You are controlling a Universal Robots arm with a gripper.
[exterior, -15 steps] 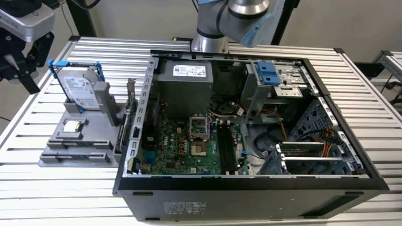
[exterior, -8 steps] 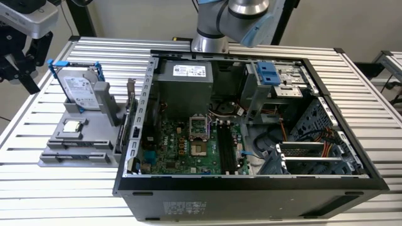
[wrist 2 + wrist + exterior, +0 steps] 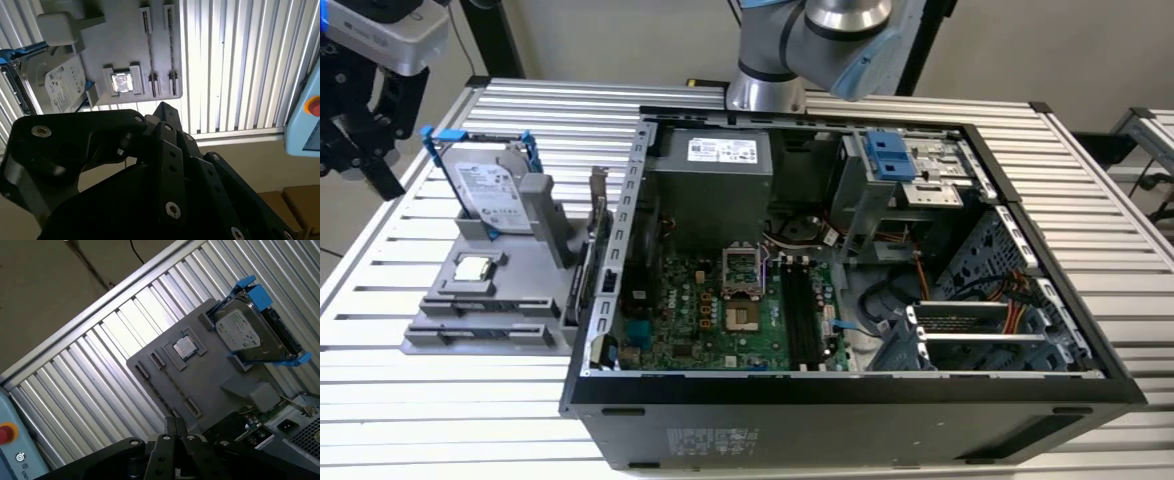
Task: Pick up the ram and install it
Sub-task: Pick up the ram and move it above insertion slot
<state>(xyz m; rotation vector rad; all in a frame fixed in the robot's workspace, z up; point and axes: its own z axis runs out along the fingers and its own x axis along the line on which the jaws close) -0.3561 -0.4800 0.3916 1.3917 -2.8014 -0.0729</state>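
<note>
The ram [image 3: 600, 203] looks like thin dark sticks in the two long slotted holders at the grey fixture's [image 3: 480, 335] front. A strip of green board [image 3: 263, 415] shows right next to the open computer case in the first wrist view. My gripper [image 3: 379, 176] hangs in the air at the exterior view's far left, beyond the fixture and apart from the ram. Its black fingers [image 3: 163, 108] meet at a point with nothing between them, and the fingertips [image 3: 175, 424] look the same in the first wrist view. The dark memory slots [image 3: 797, 310] lie on the green motherboard.
On the fixture stand a silver hard drive [image 3: 494, 190] in a blue-handled frame and a small square processor chip [image 3: 476, 267]. The case sits on a ribbed metal table [image 3: 427, 420]. The arm's base [image 3: 767, 90] stands behind the case. A blue pendant with a red button [image 3: 309, 115] is nearby.
</note>
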